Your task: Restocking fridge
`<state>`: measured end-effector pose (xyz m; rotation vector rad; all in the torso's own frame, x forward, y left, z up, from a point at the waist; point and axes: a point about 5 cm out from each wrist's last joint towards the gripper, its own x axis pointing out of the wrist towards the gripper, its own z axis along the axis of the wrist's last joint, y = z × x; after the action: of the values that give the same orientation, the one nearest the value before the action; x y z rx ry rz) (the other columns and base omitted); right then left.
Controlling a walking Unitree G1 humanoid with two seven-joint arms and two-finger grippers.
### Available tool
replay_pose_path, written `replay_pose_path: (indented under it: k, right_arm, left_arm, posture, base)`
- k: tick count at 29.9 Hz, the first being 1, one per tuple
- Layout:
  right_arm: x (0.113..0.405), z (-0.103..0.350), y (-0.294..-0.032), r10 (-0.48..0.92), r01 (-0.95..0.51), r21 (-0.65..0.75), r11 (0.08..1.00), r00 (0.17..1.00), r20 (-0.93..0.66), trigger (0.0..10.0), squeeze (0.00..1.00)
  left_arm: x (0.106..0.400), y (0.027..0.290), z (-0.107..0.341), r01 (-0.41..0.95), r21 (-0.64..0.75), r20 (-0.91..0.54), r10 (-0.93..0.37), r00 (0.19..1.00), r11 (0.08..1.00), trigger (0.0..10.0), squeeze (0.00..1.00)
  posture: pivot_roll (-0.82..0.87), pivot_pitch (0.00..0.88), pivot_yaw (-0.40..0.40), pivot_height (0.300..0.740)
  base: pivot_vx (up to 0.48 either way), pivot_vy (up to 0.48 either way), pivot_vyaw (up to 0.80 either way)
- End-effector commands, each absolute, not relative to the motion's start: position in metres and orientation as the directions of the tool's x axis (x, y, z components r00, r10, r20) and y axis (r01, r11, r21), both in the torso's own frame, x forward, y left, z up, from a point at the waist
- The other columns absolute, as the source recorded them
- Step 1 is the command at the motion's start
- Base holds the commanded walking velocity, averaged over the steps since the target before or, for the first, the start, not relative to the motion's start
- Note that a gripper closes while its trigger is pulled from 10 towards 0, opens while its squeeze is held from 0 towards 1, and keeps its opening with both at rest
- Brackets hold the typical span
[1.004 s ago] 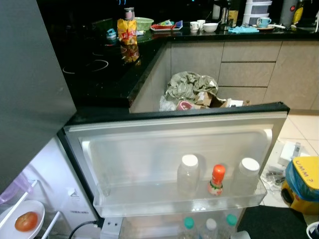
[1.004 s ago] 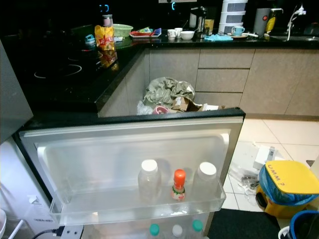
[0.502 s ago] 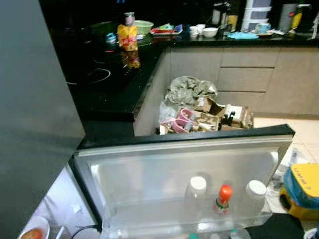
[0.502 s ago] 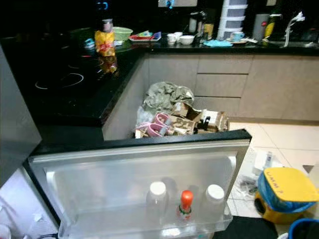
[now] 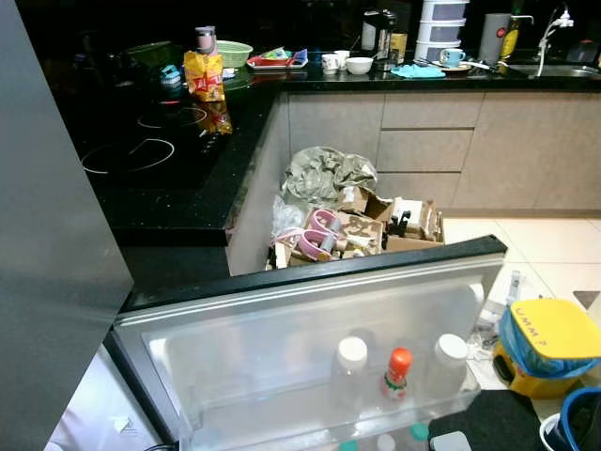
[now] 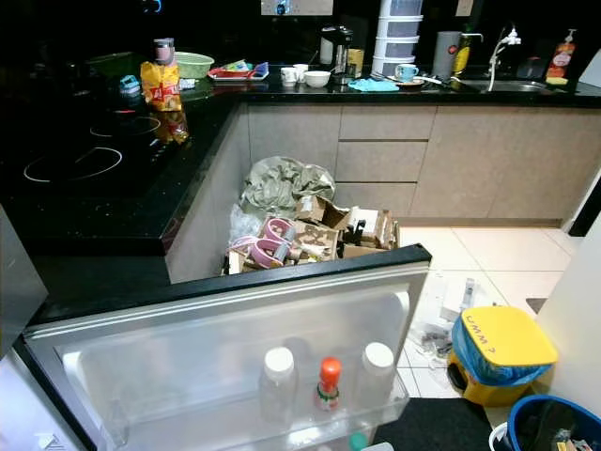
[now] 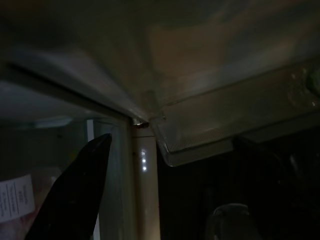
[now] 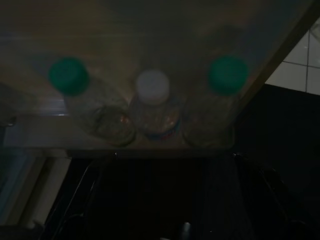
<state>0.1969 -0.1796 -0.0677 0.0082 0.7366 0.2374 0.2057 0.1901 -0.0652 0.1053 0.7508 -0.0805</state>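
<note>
Camera lifted — left end effector dim beside fridge door.

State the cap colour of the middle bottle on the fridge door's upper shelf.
Orange cap, clearest in the left eye view.

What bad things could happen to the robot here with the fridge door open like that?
The open fridge door sticks out toward the pile of boxes and bags on the floor, so the robot might trip or bump stepping around it. The orange-capped bottle stands loose between two white-capped bottles on the door shelf; a hard swing could topple them.
</note>
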Motion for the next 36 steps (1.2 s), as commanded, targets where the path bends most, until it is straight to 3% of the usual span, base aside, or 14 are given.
replay_pose_path:
  k: [1,7,12,15,19,23,27,33,36]
  right_arm:
    - [0.191,-0.072,-0.177,0.224,-0.200,0.116,0.973,0.690,-0.688,10.0,0.00]
    - [0.188,-0.074,-0.174,0.234,-0.207,0.124,0.970,0.676,-0.699,10.0,0.00]
    - [0.185,-0.076,-0.173,0.233,-0.203,0.128,0.971,0.673,-0.702,10.0,0.00]
    - [0.185,-0.076,-0.173,0.234,-0.203,0.129,0.971,0.672,-0.703,10.0,0.00]
    - [0.183,-0.077,-0.173,0.239,-0.205,0.134,0.970,0.666,-0.707,10.0,0.00]
    - [0.180,-0.079,-0.174,0.253,-0.214,0.148,0.966,0.642,-0.724,10.0,0.00]
    - [0.179,-0.079,-0.174,0.257,-0.221,0.147,0.964,0.633,-0.730,10.0,0.00]
    - [0.174,-0.082,-0.174,0.263,-0.247,0.136,0.959,0.607,-0.750,10.0,0.00]
    - [0.172,-0.083,-0.174,0.268,-0.260,0.133,0.956,0.598,-0.755,10.0,0.00]
  left_arm:
    - [0.227,0.190,-0.049,0.210,0.128,-0.618,-0.088,0.781,0.969,10.0,0.00]
    - [0.222,0.195,-0.051,0.290,0.158,-0.640,-0.126,0.758,0.944,10.0,0.00]
    - [0.226,0.214,-0.046,0.080,0.082,-0.609,-0.013,0.793,0.993,10.0,0.00]
    - [0.224,0.212,-0.047,0.081,0.059,-0.603,-0.030,0.797,0.995,10.0,0.00]
    - [0.217,0.204,-0.050,0.179,0.009,-0.608,-0.137,0.782,0.984,10.0,0.00]
    - [0.201,0.196,-0.058,0.428,0.055,-0.659,-0.290,0.694,0.902,10.0,0.00]
    - [0.199,0.197,-0.058,0.466,0.080,-0.667,-0.300,0.682,0.881,10.0,0.00]
    - [0.203,0.213,-0.056,0.387,0.140,-0.681,-0.196,0.706,0.911,10.0,0.00]
    - [0.199,0.212,-0.057,0.472,0.170,-0.690,-0.237,0.683,0.865,10.0,0.00]
  posture:
    - [-0.06,0.053,0.003,0.740]
    - [-0.06,0.054,0.007,0.740]
    - [-0.06,0.054,0.008,0.740]
    - [-0.06,0.054,0.007,0.740]
    - [-0.05,0.054,0.003,0.740]
    - [-0.05,0.060,-0.001,0.740]
    - [-0.05,0.062,-0.002,0.740]
    - [-0.05,0.067,-0.005,0.740]
    - [-0.05,0.070,-0.006,0.740]
  base:
    - [0.000,0.000,0.00]
    - [0.000,0.000,0.00]
    - [0.000,0.000,0.00]
    - [0.000,0.000,0.00]
    - [0.000,0.000,0.00]
    - [0.000,0.000,0.00]
    - [0.000,0.000,0.00]
    - [0.000,0.000,0.00]
    - [0.000,0.000,0.00]
